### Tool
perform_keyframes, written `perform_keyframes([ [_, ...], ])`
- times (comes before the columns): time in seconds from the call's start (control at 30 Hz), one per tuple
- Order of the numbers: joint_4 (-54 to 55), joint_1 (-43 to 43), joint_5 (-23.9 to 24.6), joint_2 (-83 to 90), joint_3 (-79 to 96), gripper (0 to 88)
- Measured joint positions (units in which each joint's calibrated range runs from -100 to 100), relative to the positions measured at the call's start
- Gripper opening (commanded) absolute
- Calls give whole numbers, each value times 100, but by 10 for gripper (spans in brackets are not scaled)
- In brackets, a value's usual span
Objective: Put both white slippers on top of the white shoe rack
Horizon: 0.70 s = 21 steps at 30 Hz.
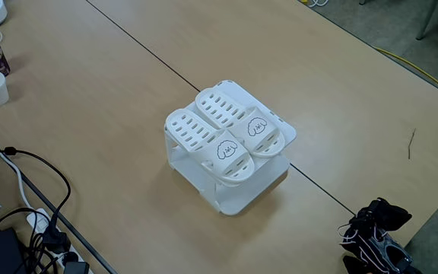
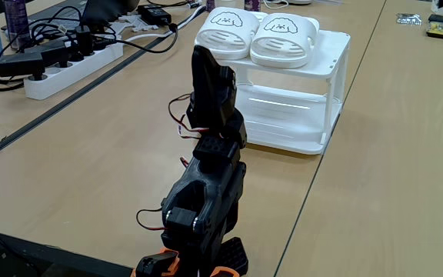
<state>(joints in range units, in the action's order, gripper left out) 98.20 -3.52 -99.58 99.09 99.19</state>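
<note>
– Where do things stand?
– The surface [image 1: 90,99] carries the rack [image 1: 230,196], and both slippers [image 1: 217,137] lie side by side on its top. I judge the placing done.
– And you?
– My arm [image 2: 206,185] is folded near the rack; whether my fingers are apart I cannot tell. Next: rest.

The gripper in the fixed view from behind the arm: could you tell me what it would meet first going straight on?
Probably the white shoe rack, near the white slippers; the gripper points that way, though depth is unclear.
</note>
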Motion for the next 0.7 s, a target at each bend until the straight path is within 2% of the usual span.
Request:
perform_keyframes([
  [0.7,120,0,0,0,0,7],
])
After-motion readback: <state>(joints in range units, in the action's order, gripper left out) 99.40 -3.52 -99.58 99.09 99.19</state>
